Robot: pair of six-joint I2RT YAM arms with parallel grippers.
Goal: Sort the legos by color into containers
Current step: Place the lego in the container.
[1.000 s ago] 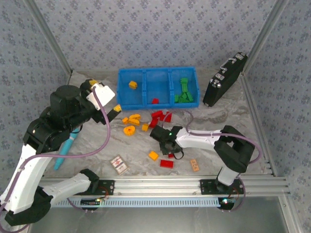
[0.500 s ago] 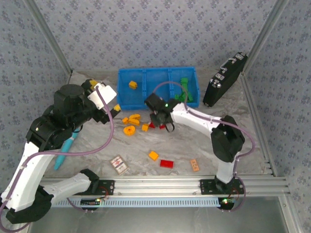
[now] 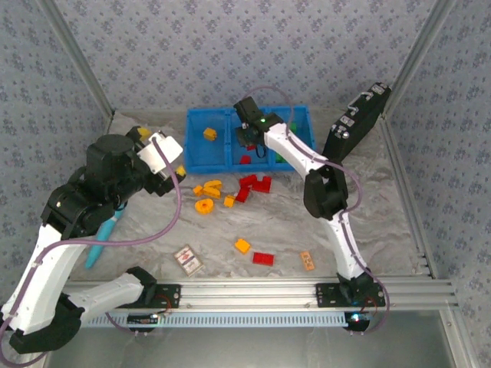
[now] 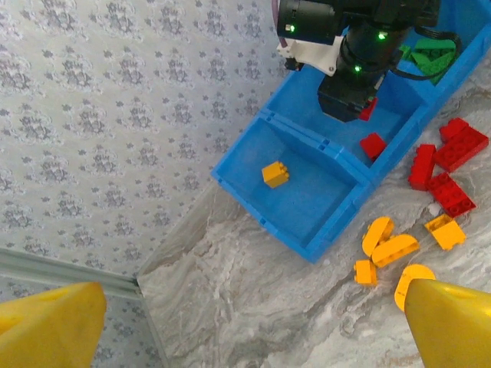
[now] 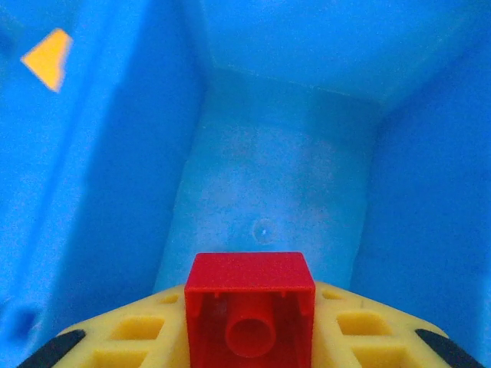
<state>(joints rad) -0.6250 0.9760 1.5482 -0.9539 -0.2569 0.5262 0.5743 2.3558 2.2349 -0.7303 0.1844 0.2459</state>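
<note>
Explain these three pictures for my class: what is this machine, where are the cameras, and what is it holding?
Two robot arms are bolted to a table. One picture looks down from above; the other two come from cameras on each wrist. Loose orange and red bricks lie before a blue bin with three compartments. The right gripper hangs over the middle compartment, shut on a red brick. The left gripper is open and holds nothing.

Three blue compartments (image 3: 201, 153), two arms (image 3: 322, 192), one black case (image 3: 354, 126), one card (image 3: 187, 259)
</note>
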